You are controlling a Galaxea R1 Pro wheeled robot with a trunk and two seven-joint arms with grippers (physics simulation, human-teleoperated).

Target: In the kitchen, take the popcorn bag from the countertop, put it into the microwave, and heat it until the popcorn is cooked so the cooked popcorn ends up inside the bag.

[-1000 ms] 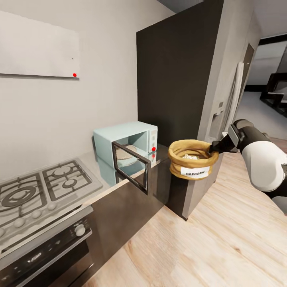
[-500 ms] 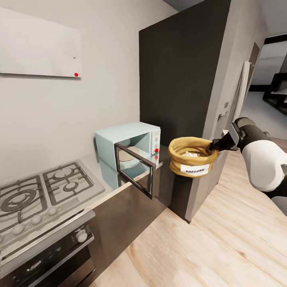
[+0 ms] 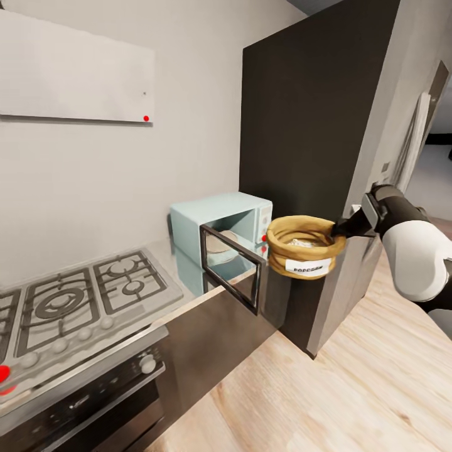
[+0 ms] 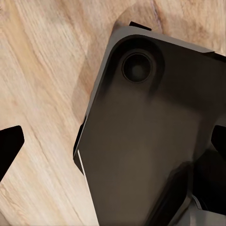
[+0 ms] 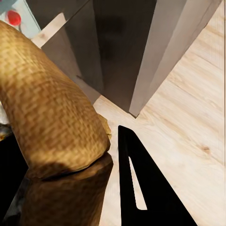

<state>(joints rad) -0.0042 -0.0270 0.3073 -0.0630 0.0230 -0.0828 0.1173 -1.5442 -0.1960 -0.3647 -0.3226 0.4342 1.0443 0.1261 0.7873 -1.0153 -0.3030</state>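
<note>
The robot's right arm (image 3: 414, 251) wears a smooth, glossy white shell, rounded and bulbous, with dark grey showing beneath it at the lower edge. Toward the wrist the casing changes to a dark grey cylinder ringed by a pale band (image 3: 373, 212), then narrows to the black right gripper (image 3: 339, 229). From the right wrist camera, one of its fingers (image 5: 141, 188) appears as a flat black tapered blade with a thin pale slot along its length. The left wrist camera shows a dark grey rounded plate (image 4: 150, 136) bearing a circular recess (image 4: 137, 67), and a black fingertip (image 4: 9, 146) with an angular point.
</note>
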